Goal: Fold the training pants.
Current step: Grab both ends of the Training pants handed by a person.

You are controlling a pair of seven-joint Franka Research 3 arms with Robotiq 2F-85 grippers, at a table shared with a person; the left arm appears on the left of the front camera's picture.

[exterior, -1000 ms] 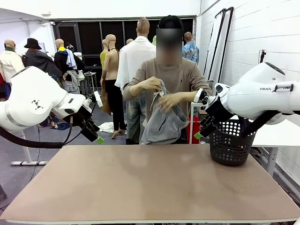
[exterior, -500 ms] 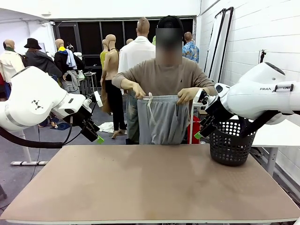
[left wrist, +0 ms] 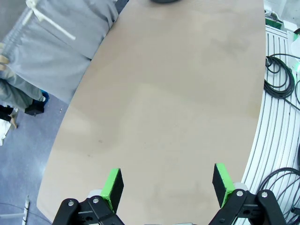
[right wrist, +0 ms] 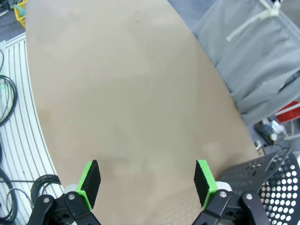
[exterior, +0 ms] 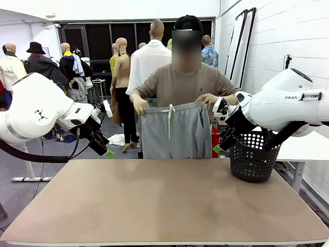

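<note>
You'll find the training pants [exterior: 169, 131] off the counter [exterior: 164, 206], beyond its 12 o'clock edge. The person's hands [exterior: 139, 104] hold them spread by the waistband, with the legs hanging down. Your left claw [left wrist: 166, 180] hovers at 10 o'clock, jaws wide apart, gripping nothing. Your right claw [right wrist: 149, 180], at 2 o'clock beside the black basket [exterior: 252, 159], is equally wide and empty.
</note>
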